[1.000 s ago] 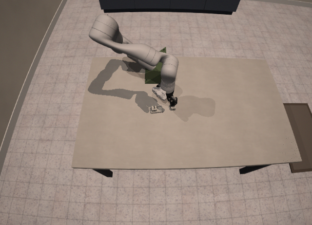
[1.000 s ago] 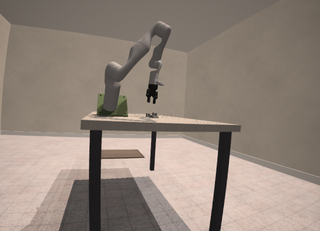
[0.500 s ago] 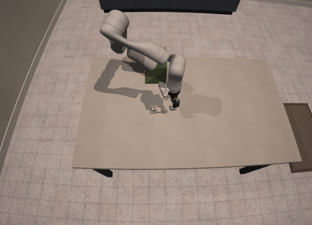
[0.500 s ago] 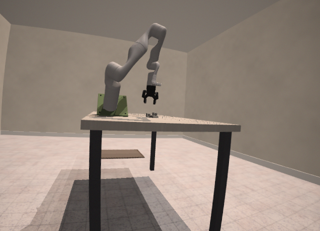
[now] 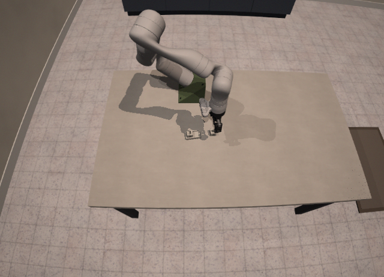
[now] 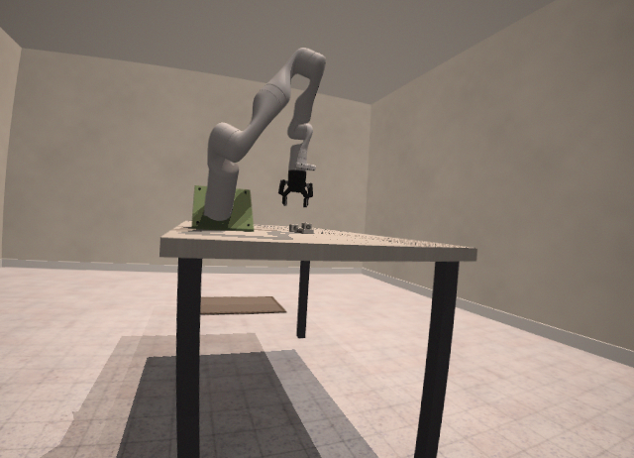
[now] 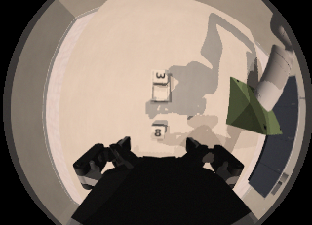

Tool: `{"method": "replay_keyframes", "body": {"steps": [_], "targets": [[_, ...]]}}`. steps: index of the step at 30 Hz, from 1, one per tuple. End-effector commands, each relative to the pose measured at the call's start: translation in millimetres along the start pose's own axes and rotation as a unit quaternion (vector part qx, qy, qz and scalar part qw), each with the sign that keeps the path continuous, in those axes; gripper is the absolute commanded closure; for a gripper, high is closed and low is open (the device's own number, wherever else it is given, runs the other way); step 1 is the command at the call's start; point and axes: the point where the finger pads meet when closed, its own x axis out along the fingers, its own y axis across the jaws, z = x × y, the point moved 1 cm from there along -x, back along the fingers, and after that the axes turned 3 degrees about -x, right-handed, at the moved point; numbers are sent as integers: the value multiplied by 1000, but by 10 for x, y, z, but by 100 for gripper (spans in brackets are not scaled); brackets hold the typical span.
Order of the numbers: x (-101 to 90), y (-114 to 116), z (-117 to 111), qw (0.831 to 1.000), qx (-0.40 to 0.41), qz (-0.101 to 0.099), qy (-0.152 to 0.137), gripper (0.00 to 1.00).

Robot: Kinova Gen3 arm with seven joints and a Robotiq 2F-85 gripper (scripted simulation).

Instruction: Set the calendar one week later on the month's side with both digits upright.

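Note:
The small pale tray (image 5: 197, 134) (image 7: 160, 93) lies flat on the table. A cube with a 3 on top (image 5: 189, 133) (image 6: 307, 226) (image 7: 160, 77) sits in one end of it; the tray's other end is empty. In the top view the 3 reads upright. A second cube (image 5: 212, 132) (image 6: 293, 227) (image 7: 157, 131), with an 8 on top, stands on the table beyond the tray's empty end, apart from it. My gripper (image 6: 295, 205) (image 7: 158, 143) is open and empty, pointing down well above the table near the 8 cube. No month's name can be seen.
The green mounting plate (image 5: 191, 96) (image 6: 240, 209) (image 7: 242, 108) stands at the table's back, beside the arm's base. The table (image 5: 216, 175) (image 6: 317, 249) extends on both sides of the tray. The arm's shadow falls across the table near the tray.

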Motion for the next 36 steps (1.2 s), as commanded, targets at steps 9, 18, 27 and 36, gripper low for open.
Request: {"method": "replay_keyframes", "body": {"steps": [9,18,27,36], "targets": [[6,-2,42,1000,13,-1,-2,54],[6,-2,42,1000,13,-1,-2,54],[6,-2,42,1000,13,-1,-2,54],[6,-2,42,1000,13,-1,-2,54]]}}
